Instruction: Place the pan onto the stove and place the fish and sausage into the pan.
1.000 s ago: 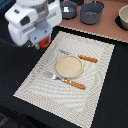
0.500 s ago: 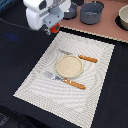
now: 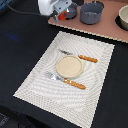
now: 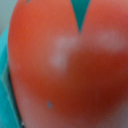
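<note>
Dark bench point(image 3: 20, 45) carrying a pinkish-brown rectangular stove point(image 3: 107, 29). White gripper point(image 3: 61, 15) above its near-left corner, pinching the bright red roundish sausage point(image 4: 70, 70), beside the small blue-grey pan point(image 3: 70, 12).

Likely a toy kitchen: stove point(image 3: 107, 27), placemat point(image 3: 35, 85), plate point(image 3: 68, 66)

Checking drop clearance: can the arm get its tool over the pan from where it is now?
Probably yes. The tool hangs right by the pan on the stove, with nothing visible between them; the sausage fills the wrist view, apparently held.
</note>
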Robot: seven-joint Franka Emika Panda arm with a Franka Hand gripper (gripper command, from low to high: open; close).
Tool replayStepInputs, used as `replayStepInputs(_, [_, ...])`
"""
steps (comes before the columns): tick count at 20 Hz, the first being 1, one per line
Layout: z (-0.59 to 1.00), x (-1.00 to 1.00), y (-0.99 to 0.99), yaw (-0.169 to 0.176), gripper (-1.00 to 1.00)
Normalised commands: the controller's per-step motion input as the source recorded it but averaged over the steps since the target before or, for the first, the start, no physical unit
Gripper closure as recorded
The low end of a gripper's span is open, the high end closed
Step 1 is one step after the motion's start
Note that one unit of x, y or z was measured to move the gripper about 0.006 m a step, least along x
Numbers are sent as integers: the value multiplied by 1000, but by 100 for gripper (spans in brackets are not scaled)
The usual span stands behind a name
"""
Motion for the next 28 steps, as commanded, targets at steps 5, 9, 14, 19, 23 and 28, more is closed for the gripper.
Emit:
replayStepInputs(5, [93,-213,929,0,100])
replayStepInputs(9, [4,-181,914,0,100])
replayStepInputs(14, [-186,-181,674,0,100])
replayStepInputs(19, [-227,-92,373,2,-100])
replayStepInputs(23, [-28,51,71,0,-100])
replayStepInputs(28, [-3,31,10,-1,-100])
